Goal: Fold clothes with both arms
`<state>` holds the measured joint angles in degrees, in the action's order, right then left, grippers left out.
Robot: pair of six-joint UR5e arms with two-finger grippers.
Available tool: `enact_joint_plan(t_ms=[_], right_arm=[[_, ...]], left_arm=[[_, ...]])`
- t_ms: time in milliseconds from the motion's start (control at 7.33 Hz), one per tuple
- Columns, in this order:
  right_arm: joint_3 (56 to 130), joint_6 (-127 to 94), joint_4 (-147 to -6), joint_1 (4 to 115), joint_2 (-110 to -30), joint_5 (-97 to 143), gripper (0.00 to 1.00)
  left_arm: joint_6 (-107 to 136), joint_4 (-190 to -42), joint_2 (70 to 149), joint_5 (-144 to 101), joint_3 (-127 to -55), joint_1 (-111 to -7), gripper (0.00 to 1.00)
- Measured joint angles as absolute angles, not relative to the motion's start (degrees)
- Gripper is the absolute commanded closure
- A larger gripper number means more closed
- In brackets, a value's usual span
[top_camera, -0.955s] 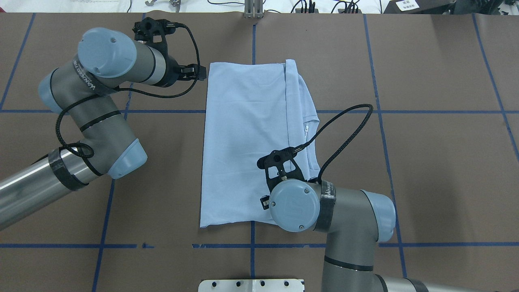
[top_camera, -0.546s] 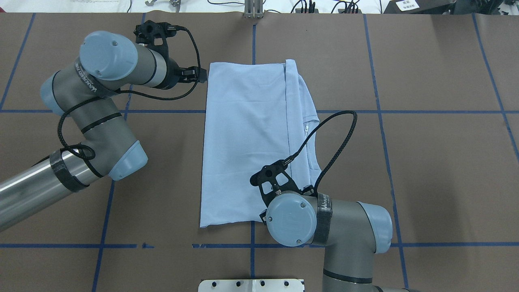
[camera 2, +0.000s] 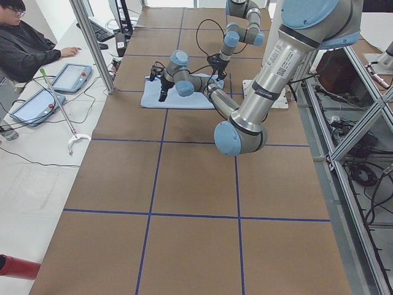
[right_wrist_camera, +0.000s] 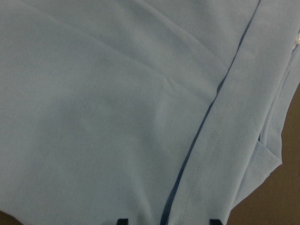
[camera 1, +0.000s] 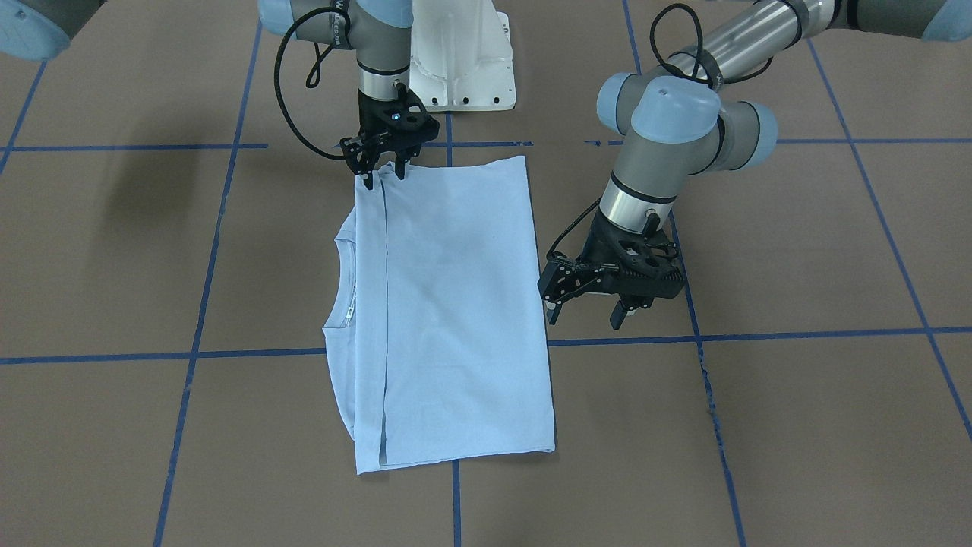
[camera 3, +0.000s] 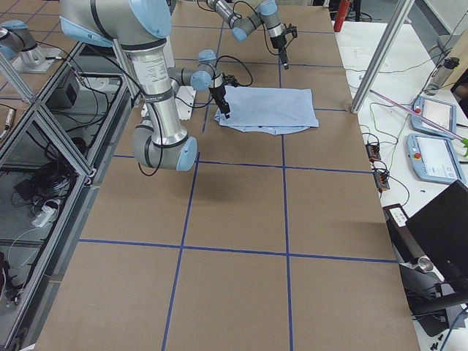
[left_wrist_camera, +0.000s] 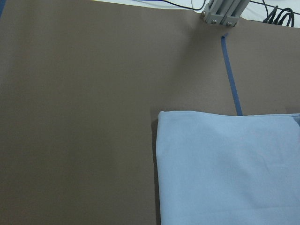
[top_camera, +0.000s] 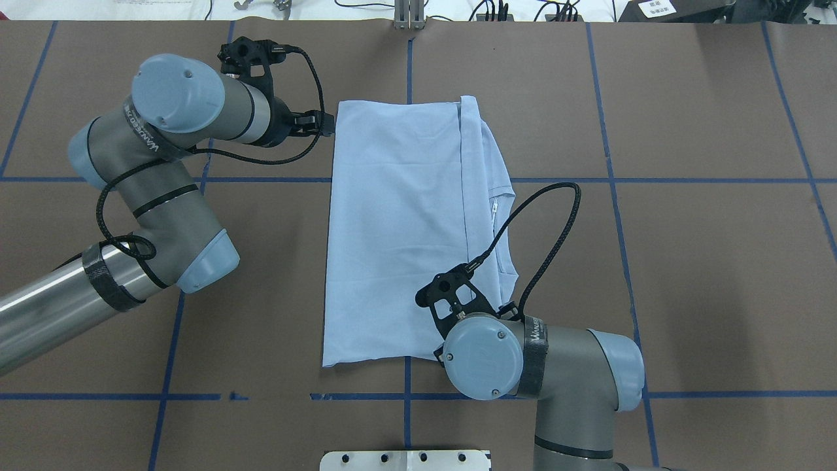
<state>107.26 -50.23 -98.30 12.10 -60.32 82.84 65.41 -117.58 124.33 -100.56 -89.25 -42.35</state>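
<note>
The light blue T-shirt [top_camera: 392, 229] lies flat on the brown table, folded lengthwise, with its collar and label [camera 1: 351, 304] on the side of my right arm. The palm print is hidden. My left gripper [camera 1: 585, 310] is open and empty, raised beside the shirt's left edge; in the overhead view [top_camera: 325, 124] it sits at the far left corner. The left wrist view shows that corner [left_wrist_camera: 161, 117] and no fingers. My right gripper [camera 1: 383, 176] is open, low over the shirt's near hem. Its fingertips [right_wrist_camera: 123, 221] straddle the folded hem edge [right_wrist_camera: 220, 117].
The white pedestal base [camera 1: 463, 53] stands just behind the shirt's near edge. An aluminium post [top_camera: 409, 16] and cables sit at the table's far edge. Blue tape lines [top_camera: 654, 180] grid the table. An operator [camera 2: 27, 46] with tablets sits beyond the far side.
My right arm has drawn back toward the shirt's near hem and shifted slightly right. My left arm has barely moved. The shirt lies the same.
</note>
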Motion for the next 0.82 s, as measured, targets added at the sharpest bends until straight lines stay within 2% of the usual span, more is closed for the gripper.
enact_joint_plan(t_ms=[136,409,819], right_arm=[[107.36,-50.25,-98.28,12.07,-60.60,82.85,0.65],[107.52,-50.29,-98.26,12.05,-60.78,82.87,0.84],[108.34,-50.30,-98.26,11.98,-61.14,82.71,0.86]], left_arm=[[65.44,-117.59,124.31,-100.55,-89.23,-42.26,0.00],[65.50,-117.60,124.13,-100.55,-89.17,-42.06,0.00],[65.43,-117.60,124.10,-100.55,-89.21,-41.93,0.00]])
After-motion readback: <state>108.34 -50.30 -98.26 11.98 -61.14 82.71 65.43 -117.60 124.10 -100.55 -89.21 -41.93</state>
